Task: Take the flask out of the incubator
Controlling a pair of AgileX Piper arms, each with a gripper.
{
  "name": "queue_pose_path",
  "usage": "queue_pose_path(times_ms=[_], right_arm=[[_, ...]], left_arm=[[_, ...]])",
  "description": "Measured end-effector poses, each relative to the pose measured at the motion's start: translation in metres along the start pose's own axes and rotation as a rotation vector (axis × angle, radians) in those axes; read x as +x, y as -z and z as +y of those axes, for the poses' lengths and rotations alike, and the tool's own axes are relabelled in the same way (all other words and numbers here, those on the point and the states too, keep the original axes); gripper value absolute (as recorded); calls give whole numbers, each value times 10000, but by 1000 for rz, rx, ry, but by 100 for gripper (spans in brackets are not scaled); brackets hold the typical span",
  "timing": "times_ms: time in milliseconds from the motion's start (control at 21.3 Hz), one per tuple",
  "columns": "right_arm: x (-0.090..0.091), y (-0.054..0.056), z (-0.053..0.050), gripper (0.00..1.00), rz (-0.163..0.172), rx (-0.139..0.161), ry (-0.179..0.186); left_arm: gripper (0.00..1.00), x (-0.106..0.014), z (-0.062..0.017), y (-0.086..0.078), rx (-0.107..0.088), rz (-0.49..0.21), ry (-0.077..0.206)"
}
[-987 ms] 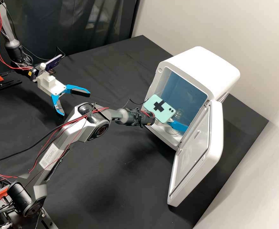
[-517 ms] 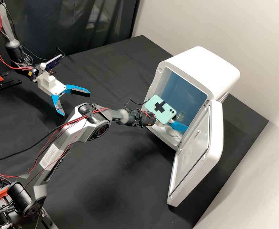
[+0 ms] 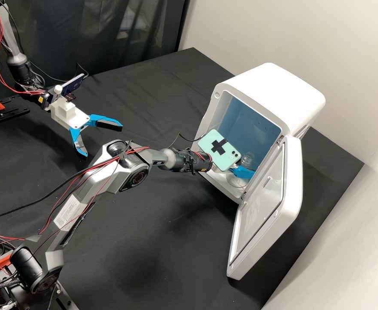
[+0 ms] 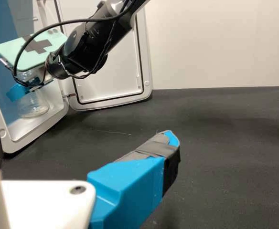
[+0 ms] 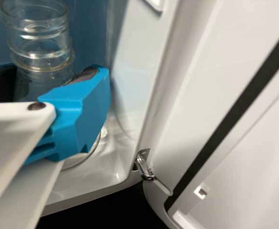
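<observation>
Overall, a black desk [image 3: 176, 241] runs up to a plain white wall [image 3: 283, 38], with a dark curtain [image 3: 89, 30] behind its far end. On it stands a white incubator [image 3: 275, 90], blue inside, with its door [image 3: 279, 206] swung wide open. Low in the chamber, near the hinge side, is the flask [image 3: 248, 158], clear glass with a wide body and a ridged neck. The right gripper [image 3: 242, 170] is closed on it below the neck. The left gripper [image 3: 99, 137] hangs over the desk well apart, fingers spread wide, holding nothing.
</observation>
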Motion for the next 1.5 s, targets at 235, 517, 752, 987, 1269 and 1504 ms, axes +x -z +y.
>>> queue_pose_path(times_ms=[235,517,752,987,1269,1504], right_arm=[[7,-17,13,0,-3,19,-2],[5,-35,-2,0,2,29,2],[-110,-122,47,0,27,63,15],[-380,-205,132,0,52,128,33],[-778,-221,267,0,158,124,-25],[-1125,-402,165,0,217,110,-1]], left_arm=[[100,-4,2,14,-1,6,-1],[100,-4,2,14,-1,6,-1],[100,-4,2,14,-1,6,-1],[100,-4,2,14,-1,6,-1],[100,-4,2,14,-1,6,-1],[100,-4,2,14,-1,6,-1]])
